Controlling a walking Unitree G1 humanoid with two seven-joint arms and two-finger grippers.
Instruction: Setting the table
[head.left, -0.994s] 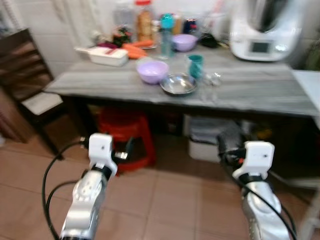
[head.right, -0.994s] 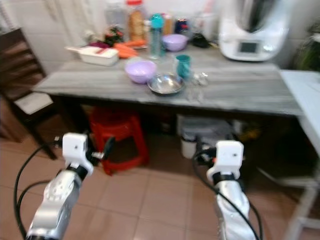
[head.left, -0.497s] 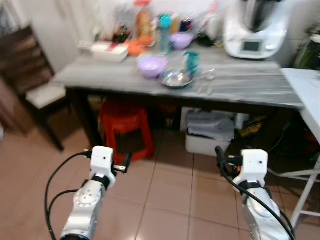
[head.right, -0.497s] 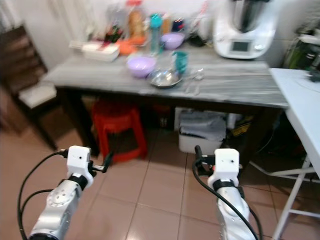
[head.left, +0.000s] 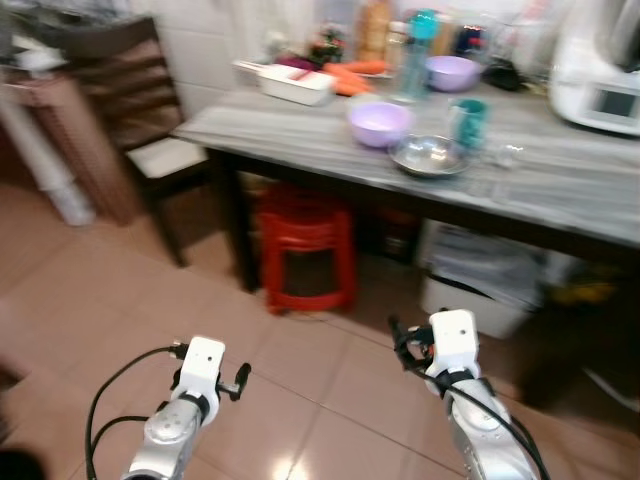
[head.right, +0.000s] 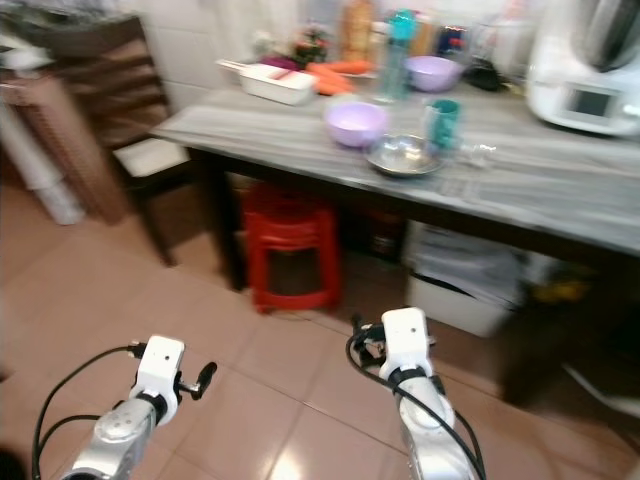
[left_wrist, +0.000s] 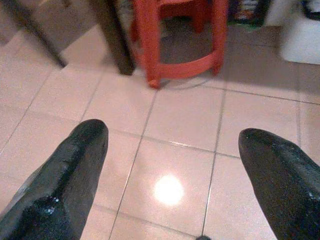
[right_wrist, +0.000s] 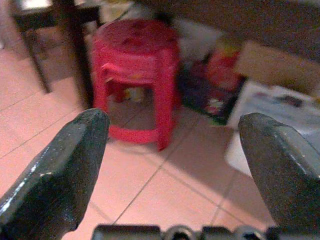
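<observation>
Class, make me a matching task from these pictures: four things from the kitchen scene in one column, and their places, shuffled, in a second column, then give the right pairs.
Things:
1. red stool
2. steel bowl
3. dark wooden chair
4. white box

Places:
A. on the grey table, beside the lilac bowl
B. under the table at its left end
C. on the floor under the table, right of the stool
D. standing past the table's left end

Pairs: 1-B, 2-A, 3-D, 4-C

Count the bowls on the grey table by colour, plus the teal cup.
Purple bowls: 2
Steel bowl: 1
Teal cup: 1
Total: 4
</observation>
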